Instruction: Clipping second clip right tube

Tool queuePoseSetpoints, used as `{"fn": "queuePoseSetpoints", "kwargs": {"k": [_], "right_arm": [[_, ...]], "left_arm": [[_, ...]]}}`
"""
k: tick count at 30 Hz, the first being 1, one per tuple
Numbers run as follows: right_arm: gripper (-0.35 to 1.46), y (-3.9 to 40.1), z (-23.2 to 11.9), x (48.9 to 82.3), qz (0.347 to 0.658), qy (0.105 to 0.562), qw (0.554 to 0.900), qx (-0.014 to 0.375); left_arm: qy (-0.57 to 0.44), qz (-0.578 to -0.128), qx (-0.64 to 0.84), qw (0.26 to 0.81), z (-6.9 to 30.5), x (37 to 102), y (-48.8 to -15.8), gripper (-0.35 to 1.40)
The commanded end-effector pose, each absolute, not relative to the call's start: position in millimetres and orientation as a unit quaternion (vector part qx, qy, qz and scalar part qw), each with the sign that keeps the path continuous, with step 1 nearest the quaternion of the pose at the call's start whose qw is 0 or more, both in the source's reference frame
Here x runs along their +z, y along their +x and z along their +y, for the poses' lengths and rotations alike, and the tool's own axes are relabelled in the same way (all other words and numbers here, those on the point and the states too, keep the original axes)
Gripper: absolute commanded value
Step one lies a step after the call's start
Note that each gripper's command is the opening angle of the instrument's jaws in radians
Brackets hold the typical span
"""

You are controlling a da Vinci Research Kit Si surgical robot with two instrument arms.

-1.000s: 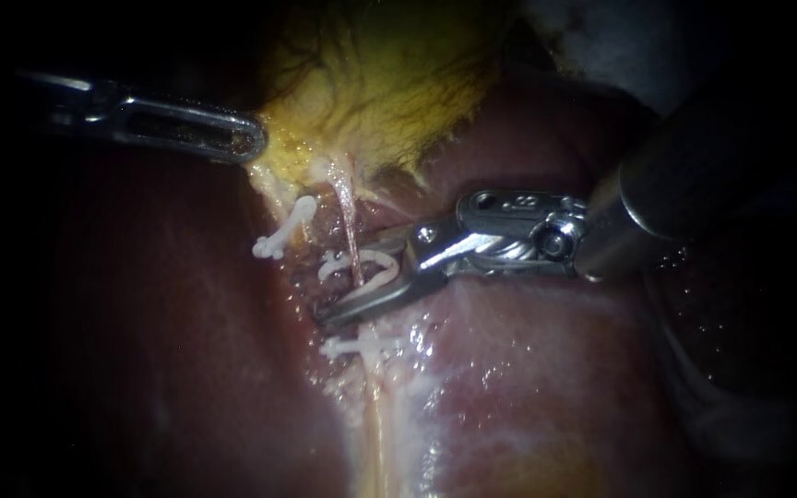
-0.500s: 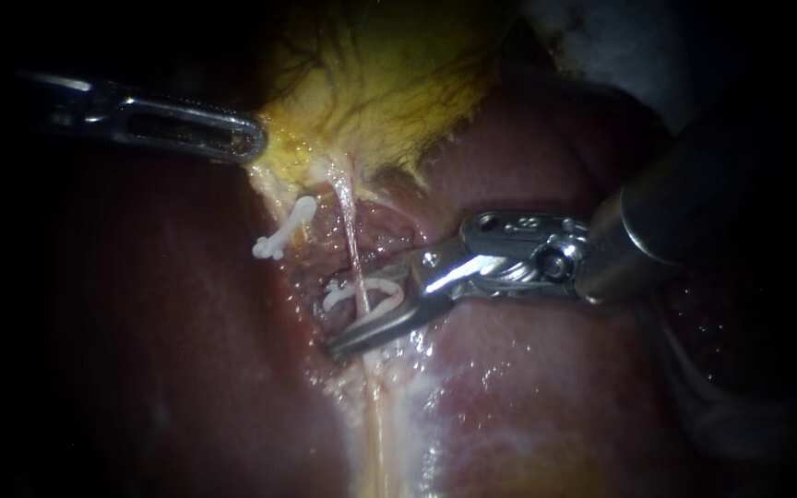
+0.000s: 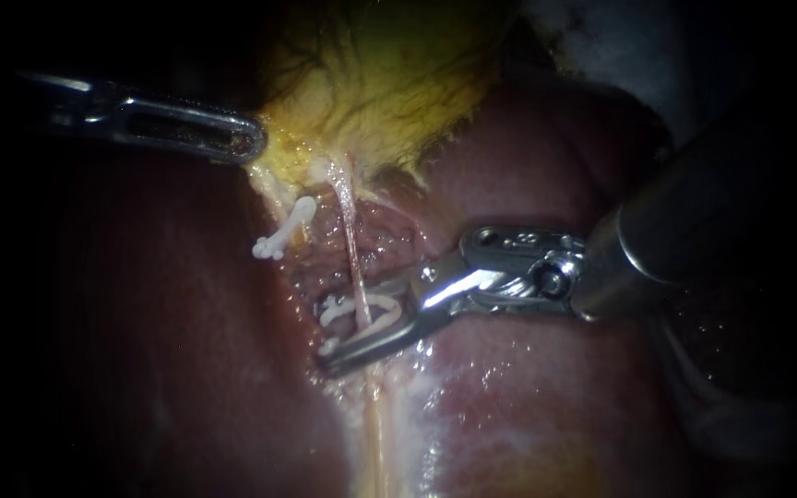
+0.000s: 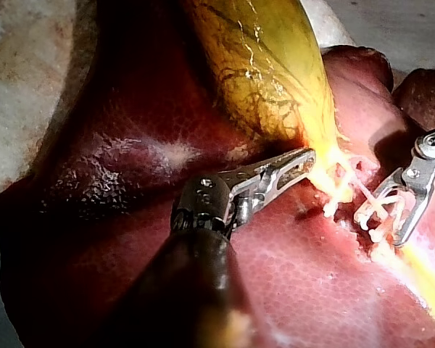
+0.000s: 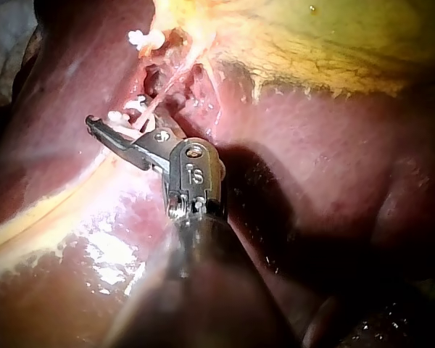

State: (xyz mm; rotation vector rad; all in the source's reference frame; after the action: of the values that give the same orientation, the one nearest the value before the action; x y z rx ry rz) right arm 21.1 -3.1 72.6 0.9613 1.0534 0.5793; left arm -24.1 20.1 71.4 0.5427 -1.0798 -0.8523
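Straddling right tube (image 3: 348, 231), right instrument (image 3: 329, 330) reaches in crosswise from right, jaws partway apart, carrying white clip (image 3: 382, 302), tube lying between clip's legs. Tube runs lengthwise from gallbladder (image 3: 389, 83) down across liver (image 3: 528, 397), roughly square to jaws. Left instrument (image 3: 246, 140) grips gallbladder edge well above, jaws closed on it. Other clip (image 3: 283, 231) sits apart, left of tube. Squeeze looks next.

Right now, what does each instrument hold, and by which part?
The left instrument grips the gallbladder by its narrow yellow end. The right instrument holds a white clip in its pincer, set around the thin tube.
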Motion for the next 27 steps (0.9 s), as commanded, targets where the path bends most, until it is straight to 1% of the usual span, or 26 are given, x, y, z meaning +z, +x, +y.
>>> {"fn": "queuePoseSetpoints", "kwargs": {"k": [1,9,13,15,20,24,27], "right_arm": [[0.50,21.1,-3.2,72.7,0.477,0.436,0.716,0.264],[0.50,21.0,-3.2,72.7,0.481,0.439,0.711,0.265],[0.50,21.0,-3.2,72.7,0.485,0.445,0.702,0.272],[0.48,20.9,-3.2,72.7,0.491,0.451,0.693,0.276],[0.45,20.9,-2.9,73.0,0.509,0.483,0.651,0.290],[0.45,20.9,-2.8,73.4,0.514,0.507,0.630,0.285],[0.44,20.9,-3.0,73.5,0.517,0.520,0.621,0.278]], "left_arm": [[0.247,-0.492,-0.388,0.739,20.1,71.4,-24.1,-0.35],[0.247,-0.492,-0.388,0.739,20.1,71.4,-24.1,-0.35],[0.247,-0.492,-0.388,0.739,20.1,71.4,-24.1,-0.35],[0.247,-0.492,-0.388,0.739,20.1,71.4,-24.1,-0.35],[0.247,-0.492,-0.388,0.739,20.0,71.4,-24.1,-0.35],[0.247,-0.492,-0.388,0.739,20.0,71.4,-24.1,-0.35],[0.247,-0.492,-0.388,0.739,20.0,71.4,-24.1,-0.35]]}}
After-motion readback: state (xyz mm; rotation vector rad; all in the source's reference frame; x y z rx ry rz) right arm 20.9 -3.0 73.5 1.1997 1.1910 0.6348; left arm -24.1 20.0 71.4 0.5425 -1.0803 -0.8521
